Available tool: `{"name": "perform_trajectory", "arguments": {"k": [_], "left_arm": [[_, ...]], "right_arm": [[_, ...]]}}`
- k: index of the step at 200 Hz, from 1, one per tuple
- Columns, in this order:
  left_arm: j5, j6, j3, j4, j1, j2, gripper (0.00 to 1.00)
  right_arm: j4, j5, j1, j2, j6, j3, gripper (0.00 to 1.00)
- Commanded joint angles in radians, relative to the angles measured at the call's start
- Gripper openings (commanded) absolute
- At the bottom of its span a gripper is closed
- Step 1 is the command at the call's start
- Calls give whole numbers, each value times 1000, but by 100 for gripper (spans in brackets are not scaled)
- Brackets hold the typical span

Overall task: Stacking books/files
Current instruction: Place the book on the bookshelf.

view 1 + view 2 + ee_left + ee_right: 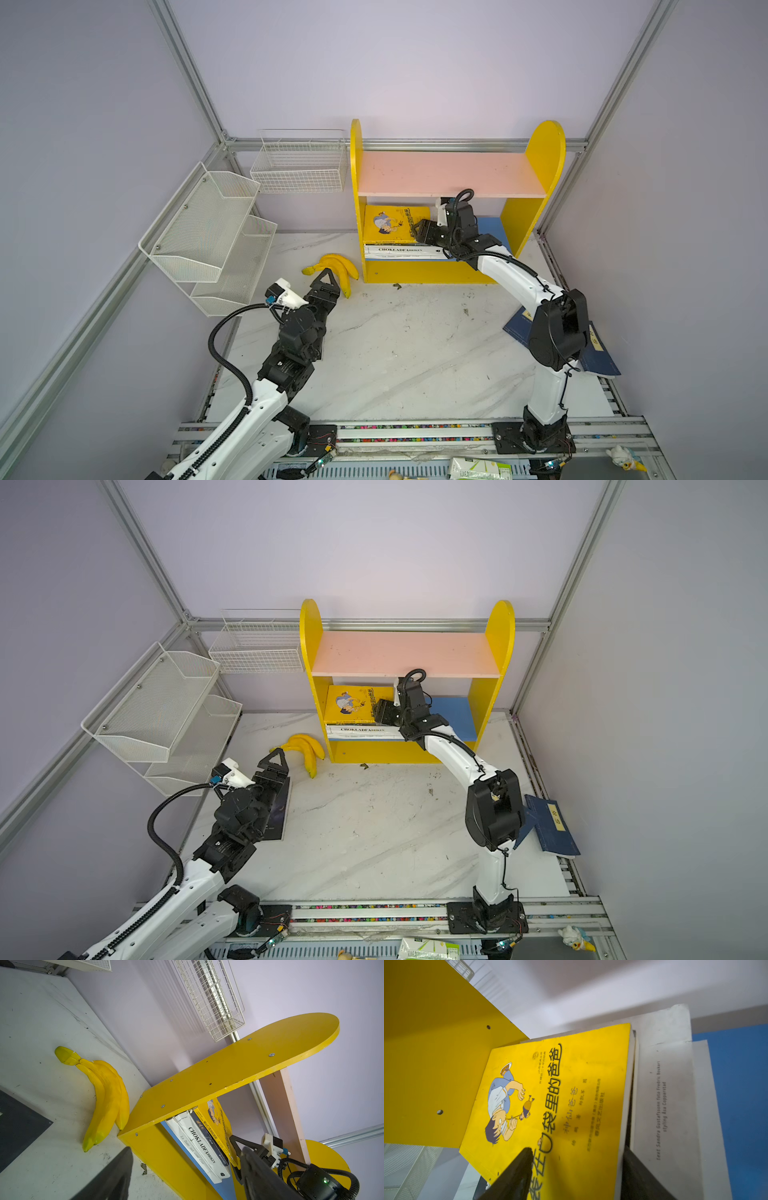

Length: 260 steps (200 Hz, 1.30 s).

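Note:
In the yellow shelf's lower compartment a yellow cartoon book [390, 222] [560, 1088] tops a flat stack, with a thin dark book and white books [399, 252] [199, 1147] beneath. My right gripper [417, 230] [576, 1150] reaches into that compartment and is open. One finger is over the yellow cover, the other at the book's side edge. My left gripper [328, 276] [186, 1153] hovers open and empty beside the bananas, above a dark book [279, 808] lying on the table. Navy books with yellow labels [550, 825] lie at the right, partly hidden by the right arm.
The yellow shelf [449, 172] stands at the back, its pink top board bare. Bananas [336, 266] lie just left of it. A wire basket [299, 166] and a white mesh rack [208, 232] hang on the left walls.

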<state>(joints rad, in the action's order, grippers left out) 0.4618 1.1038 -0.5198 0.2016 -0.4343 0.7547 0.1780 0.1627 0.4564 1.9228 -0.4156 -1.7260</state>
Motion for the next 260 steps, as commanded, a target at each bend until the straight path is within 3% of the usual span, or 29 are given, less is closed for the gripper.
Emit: {"name": "perform_trajectory", "arguments": {"k": [1, 55, 105, 141, 167, 203, 226, 260], "left_arm": [[23, -13, 44, 20, 5, -10, 80], [24, -20, 46, 10, 5, -12, 81], [66, -91, 26, -140, 19, -22, 92], [6, -148, -21, -315, 135, 25, 99], [-47, -234, -88, -384, 215, 139, 100], [-9, -309, -165, -464, 283, 305, 100], [29, -331, -162, -458, 334, 342, 100], [-37, -331, -134, -429, 458, 405, 100]], "right_arm": [[43, -58, -5, -35, 46, -39, 69], [32, -52, -5, -36, 55, -46, 69], [-75, -25, -5, -132, 66, 40, 71], [-128, 12, -5, -242, 84, 127, 77], [-140, 51, -4, -326, 94, 207, 80], [-134, 74, 25, -452, 91, 340, 85], [-136, 77, 64, -521, 73, 433, 91], [-166, 81, 118, -582, 15, 570, 97]]}}
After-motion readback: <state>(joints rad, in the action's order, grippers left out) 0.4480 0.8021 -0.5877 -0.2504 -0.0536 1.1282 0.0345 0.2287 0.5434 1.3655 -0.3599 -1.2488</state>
